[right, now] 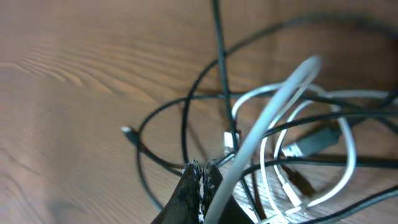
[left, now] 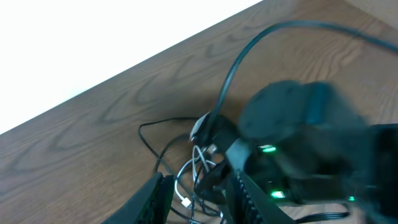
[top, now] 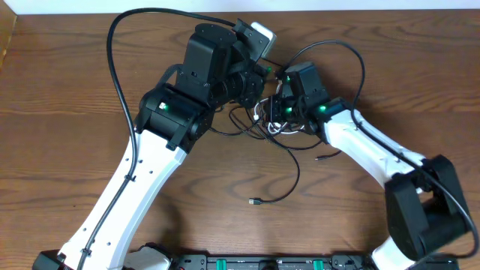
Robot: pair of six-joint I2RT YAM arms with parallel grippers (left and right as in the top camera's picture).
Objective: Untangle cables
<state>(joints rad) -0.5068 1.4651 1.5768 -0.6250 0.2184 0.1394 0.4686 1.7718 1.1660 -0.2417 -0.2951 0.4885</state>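
Mostly the knot of cables [top: 271, 126] is hidden in the overhead view. Both arms' wrists meet above it at the far middle of the table [top: 67, 82], and only the loops on its near side show. From the left wrist, the right arm [left: 298, 130] is a blurred dark mass covering the right part of the tangle. The right wrist picture is soft, and cords run off its right and bottom edges.

The left gripper [left: 198, 165] stands partly open, with its fingers high above white and black loops and not pinching them. The right gripper [right: 200, 173] has its tips pressed together above the tangle. A white cable [right: 273, 106] crosses just beside them, and I cannot tell whether any cord is caught between the tips.

One black cable [top: 298, 174] leaves the knot toward the table's near edge and bends left. It ends in a small plug [top: 255, 201] that points left, well apart from the knot. A shorter black end [top: 324, 157] lies just beside the right forearm.
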